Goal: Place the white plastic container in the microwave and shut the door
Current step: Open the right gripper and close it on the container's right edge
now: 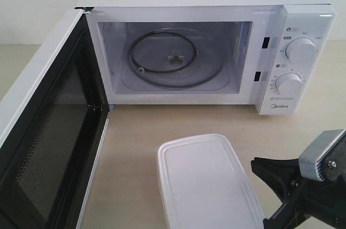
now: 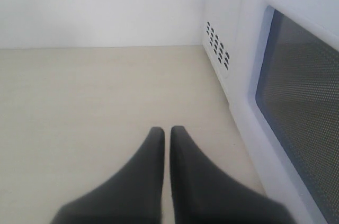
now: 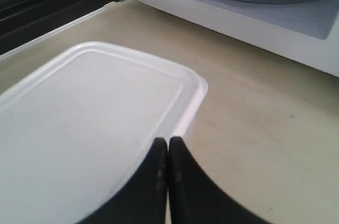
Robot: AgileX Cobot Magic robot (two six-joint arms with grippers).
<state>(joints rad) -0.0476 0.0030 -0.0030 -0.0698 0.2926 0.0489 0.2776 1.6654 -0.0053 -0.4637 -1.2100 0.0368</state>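
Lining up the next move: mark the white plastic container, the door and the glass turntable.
white plastic container (image 1: 203, 177), exterior view, middle of lid.
door (image 1: 46, 148), exterior view, mesh inner face.
glass turntable (image 1: 174, 58), exterior view, centre hub.

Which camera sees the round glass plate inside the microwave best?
The exterior view: the whole glass plate shows through the open door. The right wrist view catches only its front edge. The left wrist view misses it, seeing just the microwave from outside.
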